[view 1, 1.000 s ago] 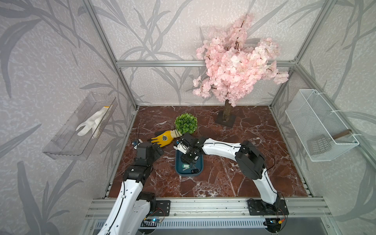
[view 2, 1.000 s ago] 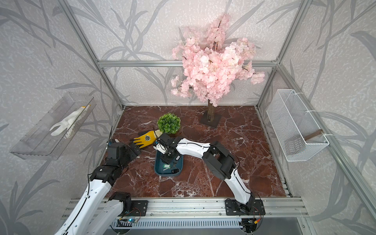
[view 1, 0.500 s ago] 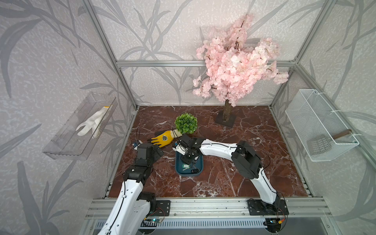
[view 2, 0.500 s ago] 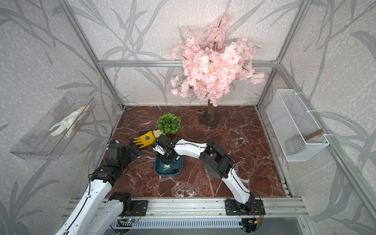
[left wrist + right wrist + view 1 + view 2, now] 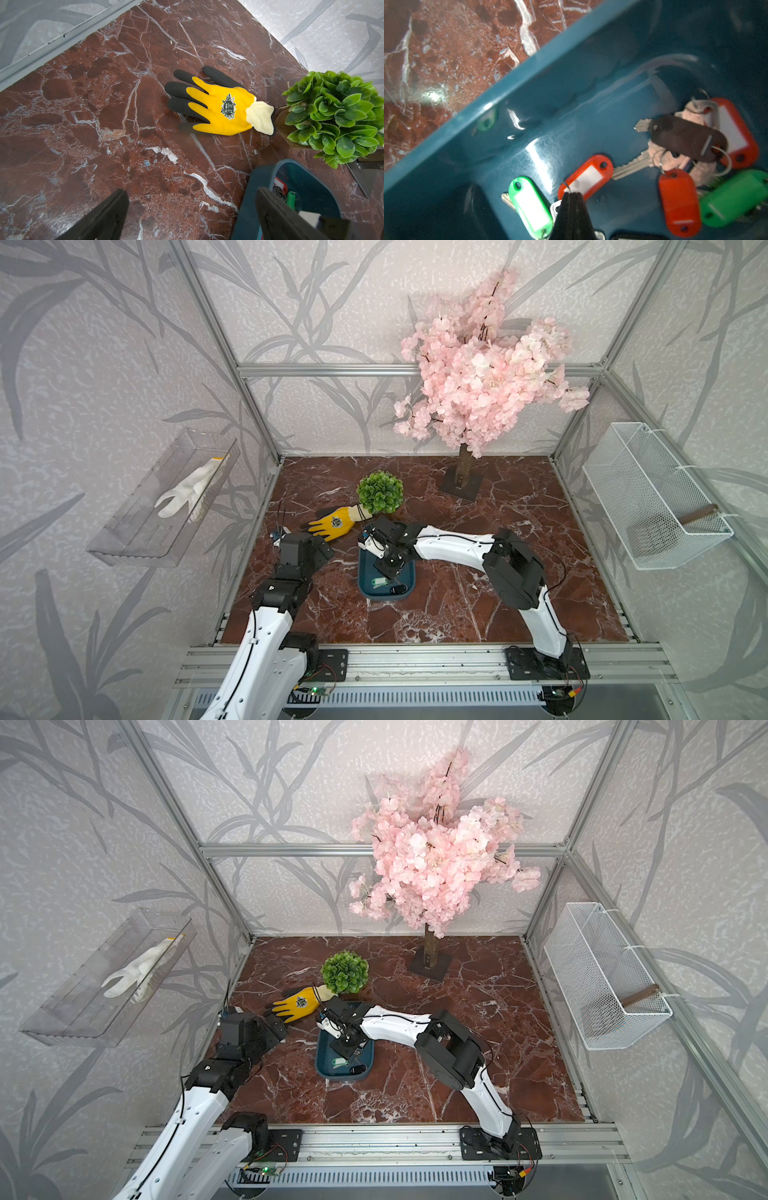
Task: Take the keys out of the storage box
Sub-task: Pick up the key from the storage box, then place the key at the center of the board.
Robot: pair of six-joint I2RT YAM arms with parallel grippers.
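"Well, where are the keys (image 5: 685,141)?"
"In the storage box (image 5: 571,83), glossy teal plastic, left of the marble table's (image 5: 478,614) middle. The right arm (image 5: 449,547) covers its far end; tags blur."
"The right gripper (image 5: 572,195)?"
"Pressed together at a red tag's (image 5: 586,176) wire ring; caught or not, I can't tell."
"The left gripper (image 5: 191,191)?"
"Spread, over bare marble beside the box."

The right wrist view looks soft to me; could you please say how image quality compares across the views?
Right wrist view: dim and blurred, glare streaks on the storage box floor, though tag colours on the keys read. Left wrist view: bright, crisp on the yellow glove. Both top views: evenly lit, sharp, keys tiny.
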